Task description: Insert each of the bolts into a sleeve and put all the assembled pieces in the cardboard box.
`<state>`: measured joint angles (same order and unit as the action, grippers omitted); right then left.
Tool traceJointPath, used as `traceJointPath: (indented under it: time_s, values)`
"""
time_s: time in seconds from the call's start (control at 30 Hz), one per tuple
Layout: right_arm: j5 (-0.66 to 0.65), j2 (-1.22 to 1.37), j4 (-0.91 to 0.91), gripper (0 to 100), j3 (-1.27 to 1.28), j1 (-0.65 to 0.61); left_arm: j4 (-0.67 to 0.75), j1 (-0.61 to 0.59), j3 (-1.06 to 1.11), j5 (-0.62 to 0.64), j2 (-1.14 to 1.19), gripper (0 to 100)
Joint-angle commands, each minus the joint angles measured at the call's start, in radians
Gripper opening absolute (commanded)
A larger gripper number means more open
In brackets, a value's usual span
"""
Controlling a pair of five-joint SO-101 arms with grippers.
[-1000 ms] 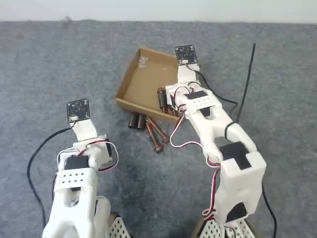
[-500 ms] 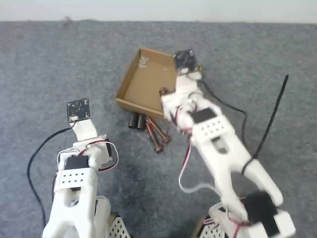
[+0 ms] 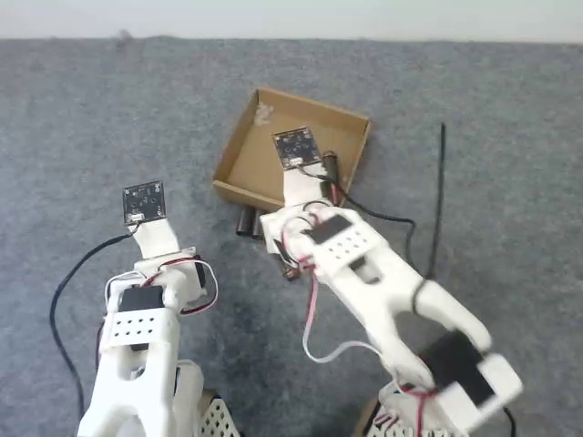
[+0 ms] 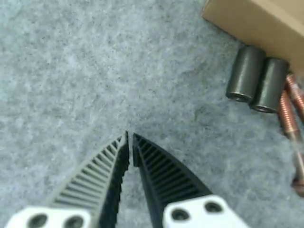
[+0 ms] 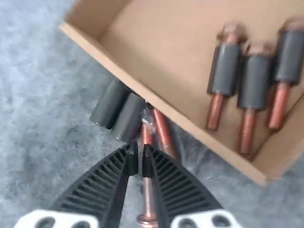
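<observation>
The cardboard box [image 3: 260, 157] lies open at the table's middle back. Three bolts in sleeves [image 5: 254, 83] lie in its corner [image 5: 166, 52]. Two empty dark sleeves [image 3: 248, 222] [image 5: 118, 109] lie side by side against the box's front wall. Two bare copper bolts [image 5: 161, 128] lie beside them. My right gripper [image 5: 138, 148] hangs shut just over these bolts, and one bolt [image 5: 148, 199] shows through the slit between its fingers. My left gripper [image 4: 129, 137] is shut and empty over bare carpet, a short way from the sleeves [image 4: 256, 78] and bolts [image 4: 287, 109].
Grey carpet covers the table. A black cable [image 3: 437, 200] trails to the right of the right arm. The left arm's wrist camera board [image 3: 144, 202] stands front left of the box.
The right arm has swung from the box's right edge to the left and forward, and now hangs over the loose bolts and sleeves. The left arm has kept still.
</observation>
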<state>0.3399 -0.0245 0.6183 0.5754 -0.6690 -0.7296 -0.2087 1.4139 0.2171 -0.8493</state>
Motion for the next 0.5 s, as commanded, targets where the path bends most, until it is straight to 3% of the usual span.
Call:
traceJointPath:
  time_s: [0.0, 0.33, 0.47]
  values:
    - [0.074, 0.070, 0.056, 0.6, -0.166, -0.015, 0.018, 0.003, -0.010, -0.005, -0.025, 1]
    - [0.077, 0.180, 0.051, 1.4, -0.255, -0.050, 0.018, 0.003, -0.012, -0.006, -0.025, 1]
    - [0.075, 0.225, 0.054, 12.3, -0.293, -0.062, 0.018, 0.003, -0.012, -0.006, -0.025, 1]
